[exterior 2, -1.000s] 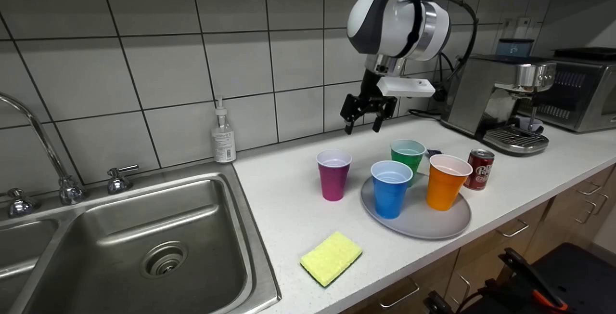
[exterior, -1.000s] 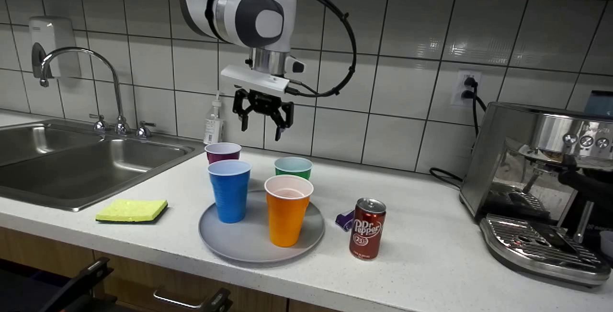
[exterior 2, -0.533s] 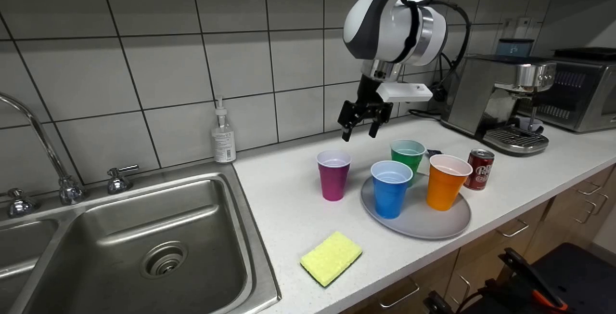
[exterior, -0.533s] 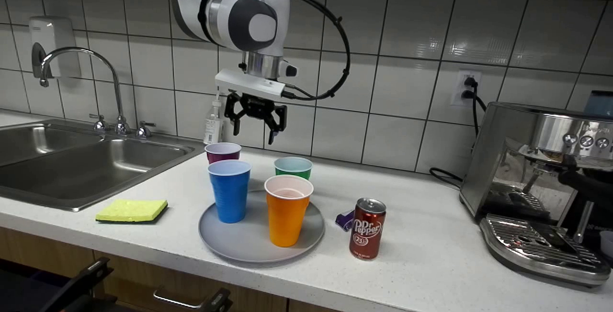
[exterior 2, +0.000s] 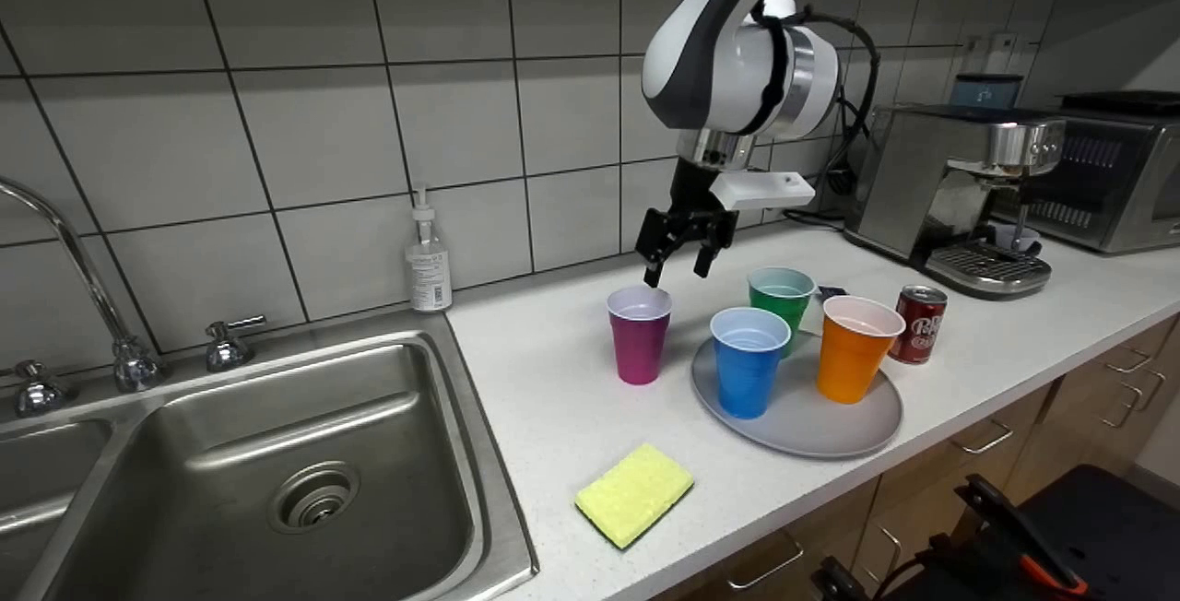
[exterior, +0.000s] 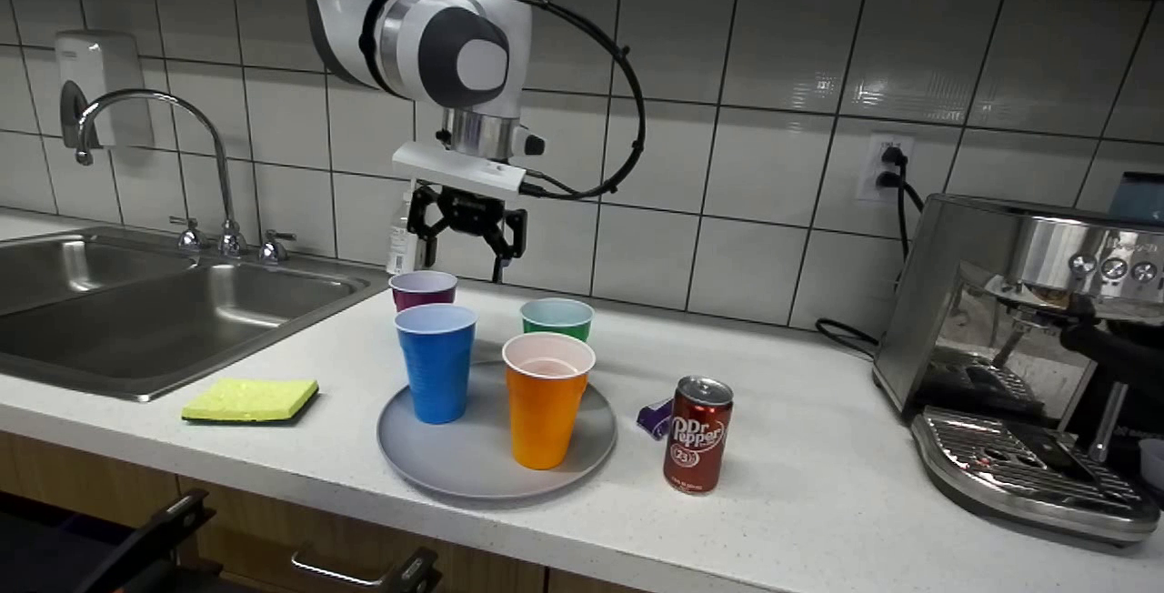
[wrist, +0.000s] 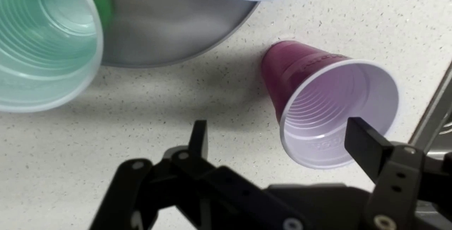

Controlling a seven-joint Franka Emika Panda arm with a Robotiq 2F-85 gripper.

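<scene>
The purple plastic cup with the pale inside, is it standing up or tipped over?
Standing up: in an exterior view, the purple plastic cup rests base down on the white speckled countertop, its open end facing up.

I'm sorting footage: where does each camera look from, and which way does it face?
An exterior view: in front of the counter, facing the tiled wall across the plate; arm and open gripper show.
An exterior view: near the sink end, looking along the counter toward the coffee machine; arm and gripper show.
Wrist view: above the gripper's fingers, facing down at the purple cup; gripper but no arm shows.
Both exterior views share the sponge and soda can.
</scene>
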